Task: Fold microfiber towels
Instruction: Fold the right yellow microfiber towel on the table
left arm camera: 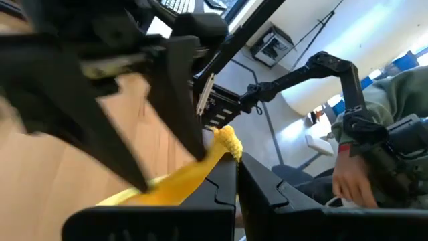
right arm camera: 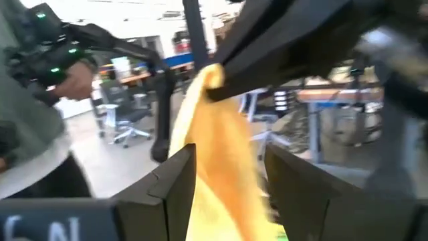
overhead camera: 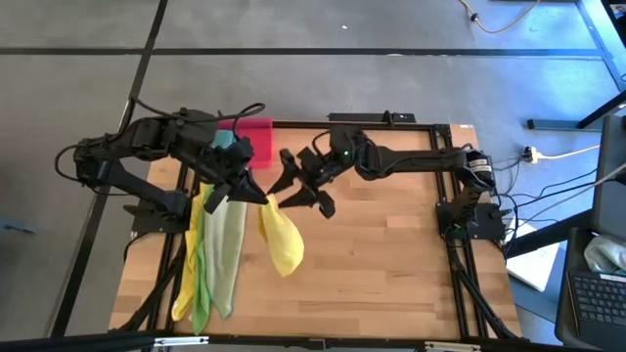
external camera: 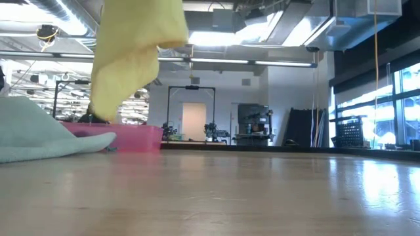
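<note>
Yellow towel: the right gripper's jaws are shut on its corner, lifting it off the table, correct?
Not quite. The left gripper is shut on the yellow towel, as the left wrist view shows. The right gripper has open jaws either side of the hanging cloth.

No legible text, label, brand, number or sign anywhere in these views except partial pale lettering, with an "N", on the black gripper in the right wrist view

Two black jointed arms [overhead camera: 147, 147], angular black pincer fingers [right arm camera: 167, 181], green wrist light.
</note>
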{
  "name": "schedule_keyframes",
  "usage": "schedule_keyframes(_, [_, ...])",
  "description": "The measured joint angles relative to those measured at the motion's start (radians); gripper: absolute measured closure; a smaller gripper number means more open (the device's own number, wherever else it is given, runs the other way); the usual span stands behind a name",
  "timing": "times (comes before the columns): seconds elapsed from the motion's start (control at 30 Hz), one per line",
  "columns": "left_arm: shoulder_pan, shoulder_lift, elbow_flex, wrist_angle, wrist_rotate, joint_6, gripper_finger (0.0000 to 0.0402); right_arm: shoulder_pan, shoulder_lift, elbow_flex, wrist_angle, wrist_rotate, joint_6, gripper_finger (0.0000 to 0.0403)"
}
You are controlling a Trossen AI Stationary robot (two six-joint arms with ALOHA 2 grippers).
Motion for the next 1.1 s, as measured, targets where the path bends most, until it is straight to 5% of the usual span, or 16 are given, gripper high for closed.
schedule_keyframes(0.7, [0.0,-0.016,0.0,-0.008,0.005,0.029,0.0402,0.052,0.084,0.001,-0.013,-0.026,0.049,0.0221])
schedule_keyframes(1.1, [0.03,-0.087,0.0,-0.063,-0.019,0.026,0.0402,0.083,0.091,0.001,-0.223,-0.161,0.096,0.0221])
